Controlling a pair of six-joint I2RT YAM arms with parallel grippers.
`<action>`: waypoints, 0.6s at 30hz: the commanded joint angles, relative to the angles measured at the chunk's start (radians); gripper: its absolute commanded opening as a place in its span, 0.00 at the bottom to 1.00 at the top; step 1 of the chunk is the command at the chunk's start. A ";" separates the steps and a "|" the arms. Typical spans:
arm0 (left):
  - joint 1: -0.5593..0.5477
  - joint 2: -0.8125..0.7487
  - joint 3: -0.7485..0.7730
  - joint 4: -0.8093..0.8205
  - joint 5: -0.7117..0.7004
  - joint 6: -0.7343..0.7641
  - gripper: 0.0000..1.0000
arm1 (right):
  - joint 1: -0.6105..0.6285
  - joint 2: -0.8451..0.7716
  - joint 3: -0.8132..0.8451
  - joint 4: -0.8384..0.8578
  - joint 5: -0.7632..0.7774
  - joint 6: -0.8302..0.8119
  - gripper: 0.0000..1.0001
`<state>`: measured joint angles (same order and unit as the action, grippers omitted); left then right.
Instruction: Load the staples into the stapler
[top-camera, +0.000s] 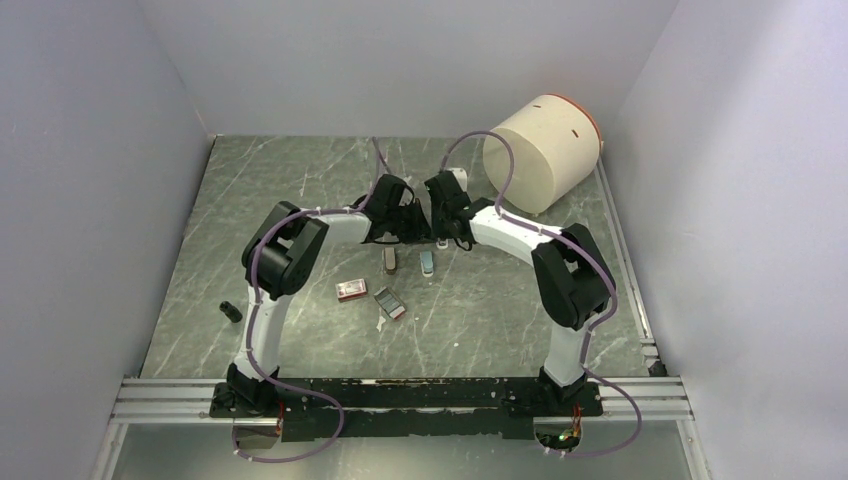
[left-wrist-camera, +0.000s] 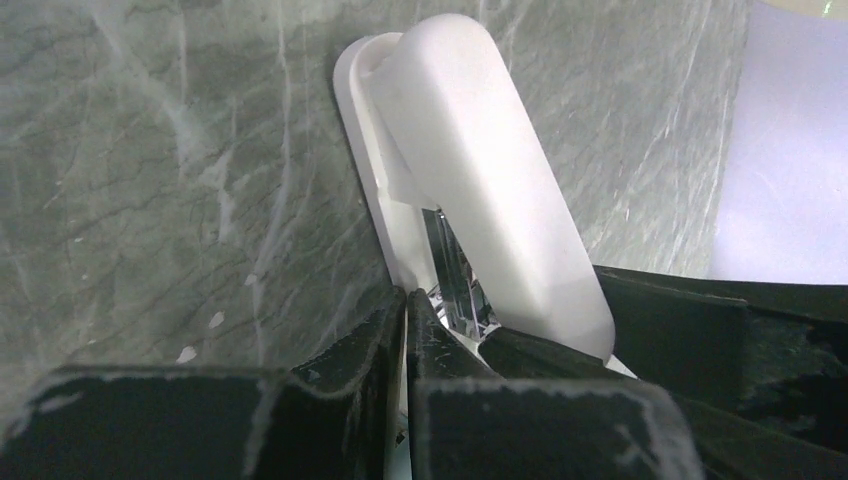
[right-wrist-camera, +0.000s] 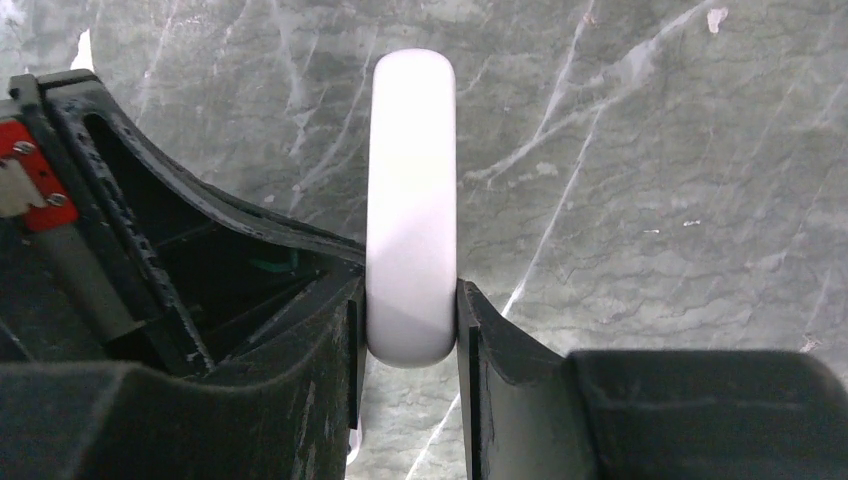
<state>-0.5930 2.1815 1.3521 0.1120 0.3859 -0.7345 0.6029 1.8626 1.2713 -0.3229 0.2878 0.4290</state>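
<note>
The white stapler (left-wrist-camera: 480, 170) lies on the marble table with its top cover raised off its thin base (left-wrist-camera: 360, 130); a metal channel shows between them. My left gripper (left-wrist-camera: 405, 297) is shut on the edge of the base. My right gripper (right-wrist-camera: 411, 292) is shut on the sides of the rounded white cover (right-wrist-camera: 412, 180). In the top view both grippers, left (top-camera: 408, 232) and right (top-camera: 441, 232), meet at mid-table and hide most of the stapler. The staples (top-camera: 390, 303), a grey block with a red end, lie on the table in front of them, untouched.
A little red box (top-camera: 350, 290) lies left of the staples. A brownish piece (top-camera: 390, 260) and a pale piece (top-camera: 427, 262) lie just in front of the grippers. A small black object (top-camera: 231, 311) sits at the left. A large cream cylinder (top-camera: 540, 152) lies at the back right.
</note>
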 joint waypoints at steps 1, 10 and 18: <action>0.034 -0.014 -0.068 0.008 0.050 -0.040 0.10 | 0.018 0.003 -0.033 -0.026 -0.014 0.034 0.21; 0.054 -0.179 -0.131 0.029 -0.032 -0.058 0.14 | 0.018 0.060 -0.037 -0.022 -0.020 0.039 0.21; 0.056 -0.316 -0.190 -0.006 -0.129 -0.036 0.14 | 0.024 0.115 -0.042 -0.034 0.000 0.038 0.21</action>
<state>-0.5373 1.9392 1.1835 0.1223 0.3389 -0.7826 0.6186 1.9137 1.2438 -0.3126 0.2836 0.4522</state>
